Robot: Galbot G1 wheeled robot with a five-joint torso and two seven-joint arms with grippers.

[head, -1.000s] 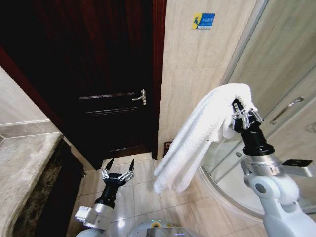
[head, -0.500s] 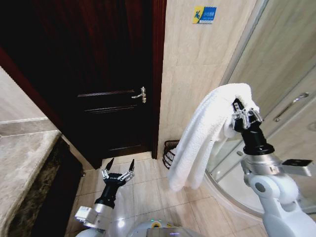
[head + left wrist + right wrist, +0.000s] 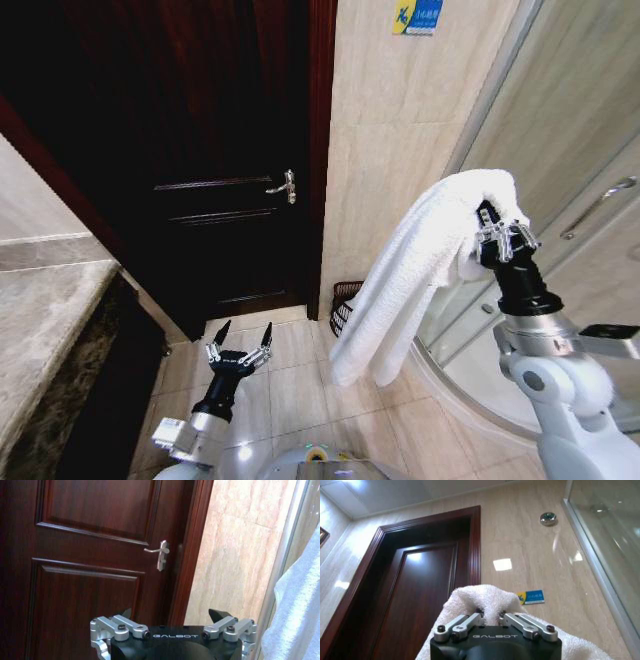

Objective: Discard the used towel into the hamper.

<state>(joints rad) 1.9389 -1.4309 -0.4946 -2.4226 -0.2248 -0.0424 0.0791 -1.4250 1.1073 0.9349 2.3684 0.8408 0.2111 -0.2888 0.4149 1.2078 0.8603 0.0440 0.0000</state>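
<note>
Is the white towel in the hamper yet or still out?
Out. The white towel hangs draped from the raised right tool, above the floor; the hamper sits low by the door frame.

The room is bright on the pale wall (image 3: 390, 150) and the white towel (image 3: 420, 270), but the dark door (image 3: 200, 150) soaks up light and its top goes almost black in the head view. In the right wrist view, bright square spots of glare shine on the wall (image 3: 520, 555) and the door (image 3: 415, 557), and the glass (image 3: 610, 525) looks washed out with light from above. Straight lines bend near the edges of the head view, and the floor (image 3: 290, 390) has a soft shine.
</note>
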